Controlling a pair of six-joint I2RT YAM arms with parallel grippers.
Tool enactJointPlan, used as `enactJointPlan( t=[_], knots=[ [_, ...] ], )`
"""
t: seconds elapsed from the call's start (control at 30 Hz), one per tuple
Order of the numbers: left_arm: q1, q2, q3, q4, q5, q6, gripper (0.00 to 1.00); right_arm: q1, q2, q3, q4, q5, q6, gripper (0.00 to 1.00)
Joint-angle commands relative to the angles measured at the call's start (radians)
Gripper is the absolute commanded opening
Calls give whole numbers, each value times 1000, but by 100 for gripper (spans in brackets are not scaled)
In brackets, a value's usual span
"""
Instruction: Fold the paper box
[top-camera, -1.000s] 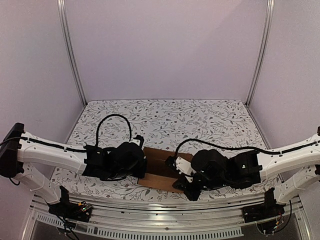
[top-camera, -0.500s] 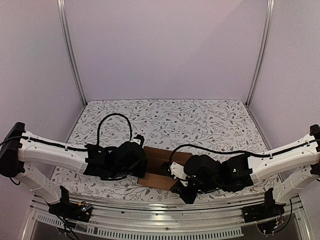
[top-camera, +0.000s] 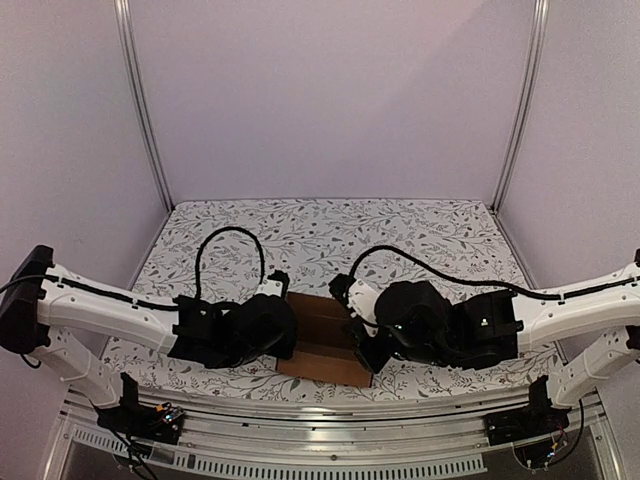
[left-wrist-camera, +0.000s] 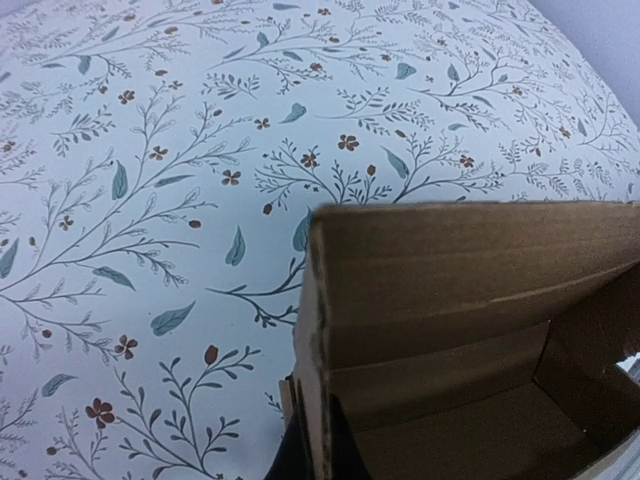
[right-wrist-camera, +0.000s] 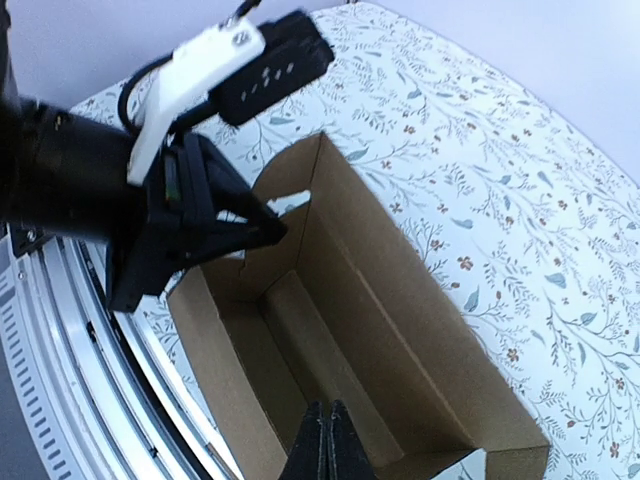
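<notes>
Right-wrist: left hand (right-wrist-camera: 275, 218) on paper box (right-wrist-camera: 400, 300)

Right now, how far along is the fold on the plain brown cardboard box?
Done: the brown cardboard box stands as an open oblong tray, side and end walls upright. In hand: the left gripper pinches one end wall; the right gripper is shut at the opposite end, grip unclear. Left: the top is open, nothing folded over it.

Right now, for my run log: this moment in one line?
paper box: open-topped; left gripper: shut on box wall; right gripper: shut
</notes>
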Motion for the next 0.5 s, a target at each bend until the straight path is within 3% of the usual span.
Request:
enactJointPlan(
  t=[0.0,0.2,0.47],
  knots=[
    [-45,31,-30,46,-89,-21,0,-47,-42,77,-4,119,-48,0],
    [-103,48,-73,83,-177,-50,0,-91,18,141,-14,157,-60,0],
    [-170,60,-97,81,-261,-84,0,-157,152,220,-37,81,-36,0]
  ],
)
